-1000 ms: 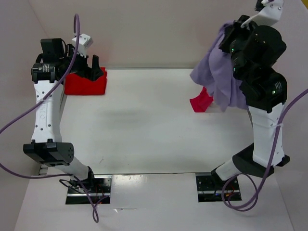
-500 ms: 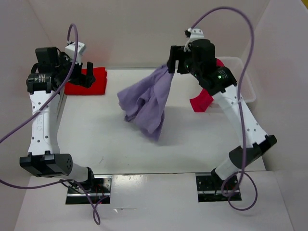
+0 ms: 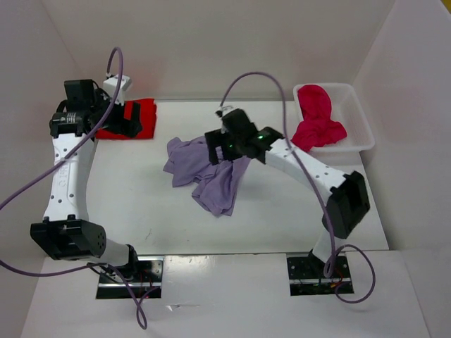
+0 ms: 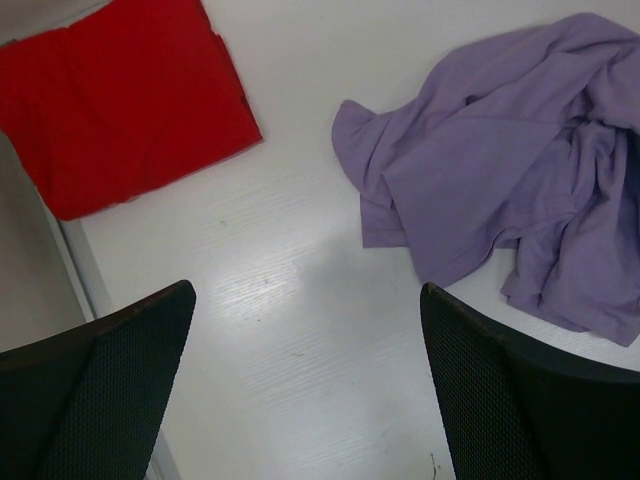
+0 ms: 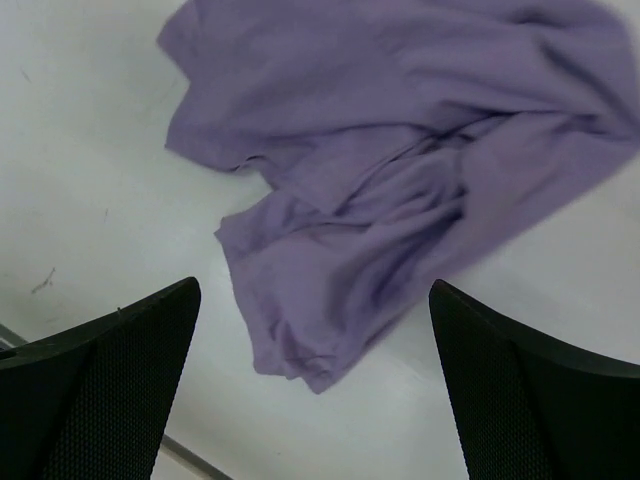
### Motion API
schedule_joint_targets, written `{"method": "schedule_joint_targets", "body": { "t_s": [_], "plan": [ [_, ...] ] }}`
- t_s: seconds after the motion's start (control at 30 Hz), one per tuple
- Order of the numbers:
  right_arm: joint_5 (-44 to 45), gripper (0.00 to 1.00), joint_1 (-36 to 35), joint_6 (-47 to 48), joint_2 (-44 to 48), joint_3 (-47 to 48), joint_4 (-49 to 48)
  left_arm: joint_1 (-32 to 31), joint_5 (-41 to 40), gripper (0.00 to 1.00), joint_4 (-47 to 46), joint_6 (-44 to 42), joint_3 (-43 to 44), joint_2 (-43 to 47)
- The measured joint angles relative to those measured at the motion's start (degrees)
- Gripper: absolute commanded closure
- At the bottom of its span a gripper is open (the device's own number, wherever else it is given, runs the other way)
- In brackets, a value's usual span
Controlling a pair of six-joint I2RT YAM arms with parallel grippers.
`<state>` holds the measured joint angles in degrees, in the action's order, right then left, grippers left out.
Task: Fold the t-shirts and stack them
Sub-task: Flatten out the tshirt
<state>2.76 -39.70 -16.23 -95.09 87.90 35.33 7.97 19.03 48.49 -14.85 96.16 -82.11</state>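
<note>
Lavender t-shirt (image 3: 211, 177) lies crumpled mid-tabletop (image 3: 134, 197). Right claw (image 5: 312, 292) hovers directly above it, fingers spread wide, gripping nothing. Left claw (image 4: 307, 292) likewise spread and empty, poised near bright red t-shirt (image 4: 130, 100), which sits folded flat at far left corner. Crimson t-shirt (image 3: 318, 121) heaped in white bin (image 3: 361, 134) at far right, well apart from other two.

— Where's the lavender t-shirt (image 3: 211, 176)?
— I see it crumpled in a heap mid-way across the table (image 3: 134, 204). The bright red t-shirt (image 3: 146, 111) lies folded flat at far left, and the crimson t-shirt (image 3: 318, 121) is bunched in the white bin (image 3: 359, 137).
</note>
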Motion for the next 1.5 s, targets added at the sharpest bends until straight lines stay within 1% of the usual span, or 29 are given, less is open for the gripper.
{"method": "schedule_joint_targets", "body": {
  "t_s": [0.1,0.2,0.33,0.43,0.57,0.63,0.7,0.77,0.8,0.87,0.9,0.97,1.0,1.03,1.07,1.1,1.33,1.5],
  "plan": [
    [0.90,0.00,-5.16,-0.46,-6.19,-0.31,-1.66,0.04,-1.09,0.00,-0.79,0.00,-3.15,0.13],
    [5.11,0.00,-9.94,0.90,-13.81,1.51,-1.16,0.35,-2.49,0.00,-1.03,0.09,-6.56,0.20],
    [10.12,0.00,-16.90,4.66,-25.73,10.21,-1.09,2.95,-4.35,0.00,-1.73,1.55,-8.68,0.48],
    [11.45,0.00,-20.46,7.52,-32.63,18.88,-0.17,5.14,-7.56,0.00,-3.37,2.95,-8.74,1.55],
    [12.33,0.00,-22.58,10.36,-40.26,31.04,-0.07,5.73,-10.56,0.00,-4.76,3.54,-8.81,3.28],
    [12.39,0.00,-22.53,10.56,-42.53,34.16,0.07,5.70,-11.37,0.00,-5.38,3.96,-8.81,3.54],
    [11.39,0.04,-21.97,10.45,-44.87,36.02,0.00,5.66,-11.72,0.00,-5.73,4.44,-8.85,3.56],
    [10.49,0.09,-20.83,10.14,-47.01,36.72,0.09,5.68,-11.78,0.00,-5.73,4.57,-8.85,3.56],
    [10.14,0.17,-20.20,10.08,-47.98,36.79,0.26,5.68,-11.76,0.00,-5.77,4.59,-8.85,3.56],
    [8.92,0.28,-19.10,9.64,-48.74,37.59,-0.09,5.66,-11.74,0.00,-5.86,4.61,-8.85,3.56],
    [8.26,0.42,-18.73,9.51,-48.83,37.68,-0.02,5.66,-11.72,0.00,-5.88,4.61,-8.85,3.56],
    [7.74,0.57,-17.88,9.57,-48.89,37.68,0.02,5.66,-11.65,0.00,-6.01,4.61,-8.85,3.56],
    [7.43,0.76,-17.64,9.44,-48.98,37.68,-0.02,5.68,-11.63,0.00,-6.08,4.61,-8.85,3.56],
    [7.13,0.86,-17.53,9.31,-49.09,37.79,-0.02,5.68,-11.58,0.00,-6.12,4.61,-8.85,3.56],
    [6.82,0.95,-17.51,9.42,-49.24,37.88,-0.09,5.66,-11.54,0.00,-6.12,4.61,-8.85,3.56],
    [6.91,1.00,-17.53,9.70,-49.40,38.16,0.09,5.66,-11.50,0.00,-6.12,4.61,-8.85,3.56],
    [5.81,1.00,-17.53,9.70,-49.94,40.52,2.67,5.68,-10.32,0.00,-6.10,4.52,-8.94,3.56],
    [5.40,1.00,-16.11,7.63,-48.09,48.09,9.86,5.66,-7.52,0.00,-5.90,4.33,-8.94,3.56]
  ]
}}
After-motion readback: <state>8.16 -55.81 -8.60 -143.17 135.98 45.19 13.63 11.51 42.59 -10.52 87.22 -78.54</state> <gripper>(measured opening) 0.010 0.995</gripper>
